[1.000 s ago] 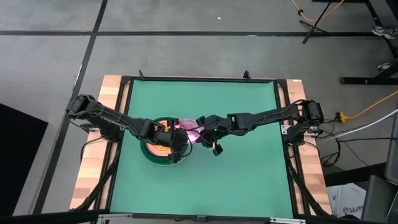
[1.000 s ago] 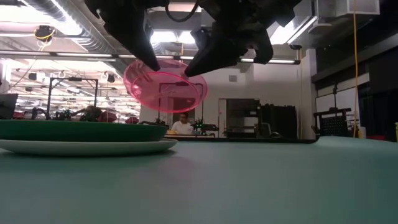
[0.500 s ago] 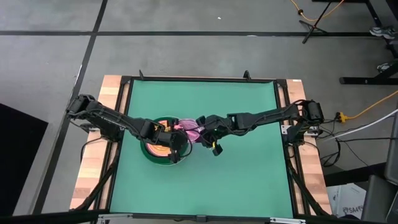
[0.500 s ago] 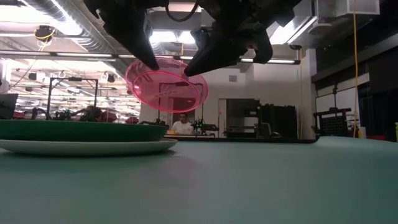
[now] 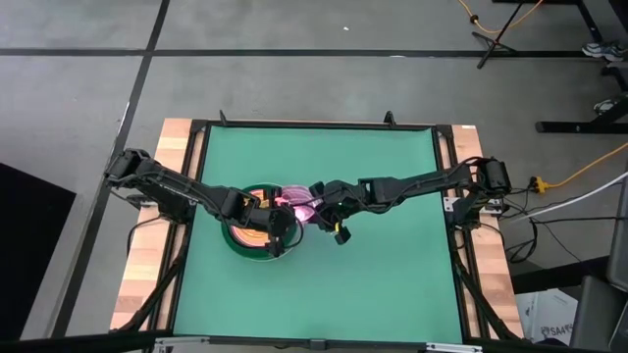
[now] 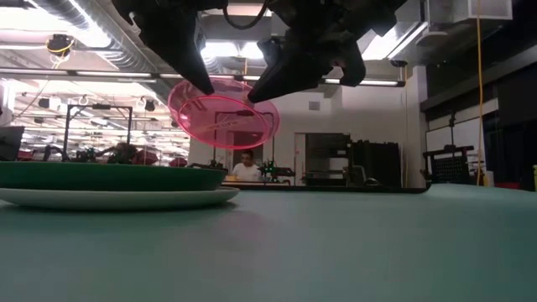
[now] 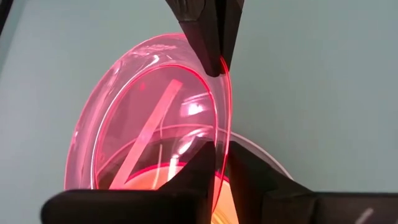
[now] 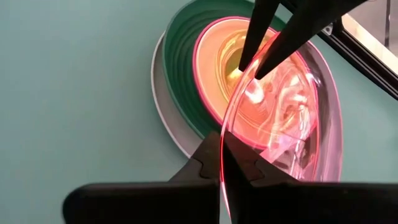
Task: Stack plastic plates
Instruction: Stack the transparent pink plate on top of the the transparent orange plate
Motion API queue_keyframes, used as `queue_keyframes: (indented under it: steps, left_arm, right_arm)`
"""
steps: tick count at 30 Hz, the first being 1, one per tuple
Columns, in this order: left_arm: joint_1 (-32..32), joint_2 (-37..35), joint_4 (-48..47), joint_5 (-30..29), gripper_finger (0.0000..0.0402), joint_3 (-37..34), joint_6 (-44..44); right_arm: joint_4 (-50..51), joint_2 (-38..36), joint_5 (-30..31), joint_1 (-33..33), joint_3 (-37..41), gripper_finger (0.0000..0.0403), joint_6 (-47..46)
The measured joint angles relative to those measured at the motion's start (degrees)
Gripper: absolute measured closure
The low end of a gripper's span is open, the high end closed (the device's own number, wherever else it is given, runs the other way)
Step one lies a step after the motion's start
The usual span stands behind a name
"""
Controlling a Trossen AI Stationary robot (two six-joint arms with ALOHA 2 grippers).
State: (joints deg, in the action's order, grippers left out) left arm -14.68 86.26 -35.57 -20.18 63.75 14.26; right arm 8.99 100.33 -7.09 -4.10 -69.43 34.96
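Note:
A translucent pink plate [image 6: 222, 117] hangs tilted in the air between my two grippers, above the right edge of a stack of plates [image 5: 250, 240]. In that stack a dark green plate [image 6: 109, 176] lies on a white plate [image 6: 117, 198]. Smaller magenta-rimmed and orange plates [image 8: 217, 62] lie inside the green one. My left gripper [image 7: 219, 155] is closing on the pink plate's rim from the left. My right gripper [image 8: 222, 155] is shut on the rim a short way along. My left gripper has the pink plate's rim [image 7: 217, 144] between its two fingers, one on the plate's inner face and one on its outer face. The fingers slant down from the table's left. The plate is lifted clear and tilted steeply. My right gripper pinches the rim near my left gripper between its two fingers, one finger on each face. It slants down from the table's right. The plate hangs clear of the stack and the table.
The green mat [image 5: 383, 265] stretches to the right and near side of the stack. A black frame [image 5: 446, 196] borders the table. A person [image 6: 246, 168] sits far off in the room behind.

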Motion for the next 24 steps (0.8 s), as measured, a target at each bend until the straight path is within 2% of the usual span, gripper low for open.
queue_keyframes:
  steps: [6,16,24]
  left_arm:
    - [0.0,0.0,0.02,0.04,0.0379,0.0,0.02]
    - [0.0,0.0,0.04,0.02,0.0397,0.0,0.02]
    - [0.02,0.0,0.3,-0.23,0.0399,0.0,0.04]
  right_arm:
    - [0.0,0.0,0.12,0.0,0.0,0.0389,-0.06]
    - [0.0,0.0,0.39,0.0,0.0,0.0332,-0.13]
    - [1.54,-1.48,0.53,0.02,0.0,0.0327,-0.12]
